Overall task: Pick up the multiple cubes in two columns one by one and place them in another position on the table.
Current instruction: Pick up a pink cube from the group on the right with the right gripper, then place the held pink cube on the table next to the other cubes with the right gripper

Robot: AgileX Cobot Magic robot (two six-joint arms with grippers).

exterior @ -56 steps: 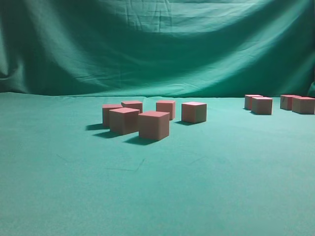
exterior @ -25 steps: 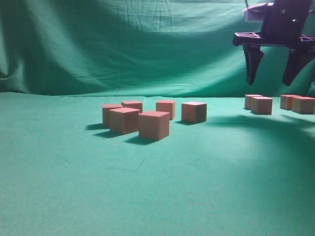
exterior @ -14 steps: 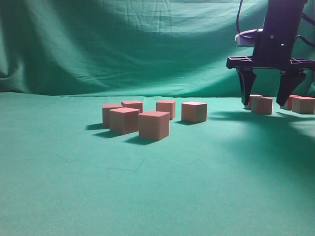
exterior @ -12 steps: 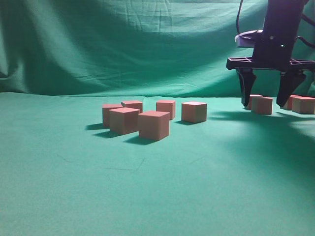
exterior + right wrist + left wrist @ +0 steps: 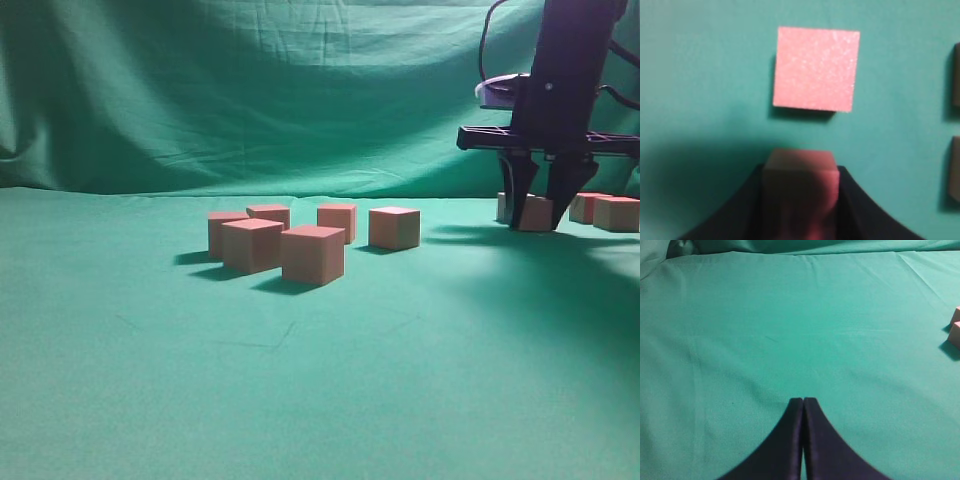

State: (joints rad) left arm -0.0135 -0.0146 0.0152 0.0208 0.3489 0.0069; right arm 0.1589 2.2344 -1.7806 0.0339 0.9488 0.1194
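Observation:
Several pink cubes (image 5: 313,254) sit loosely grouped left of centre on the green cloth. Two short columns of pink cubes stand at the far right, one of them a cube (image 5: 617,213) by the right edge. My right gripper (image 5: 537,216) is shut on the near cube (image 5: 536,212) of the left column, which still rests on the cloth. In the right wrist view that cube (image 5: 800,185) sits between the dark fingers (image 5: 860,210), with another cube (image 5: 816,68) just beyond it. My left gripper (image 5: 803,401) is shut and empty over bare cloth.
Green cloth (image 5: 320,380) covers the table and hangs as a backdrop. Two more cubes (image 5: 955,172) show dark at the right edge of the right wrist view. Cube edges (image 5: 956,329) show at the right border of the left wrist view.
My right arm came into view from above, lowered with its fingers wide over the right columns, and the fingers have now closed on the near cube of the left column.

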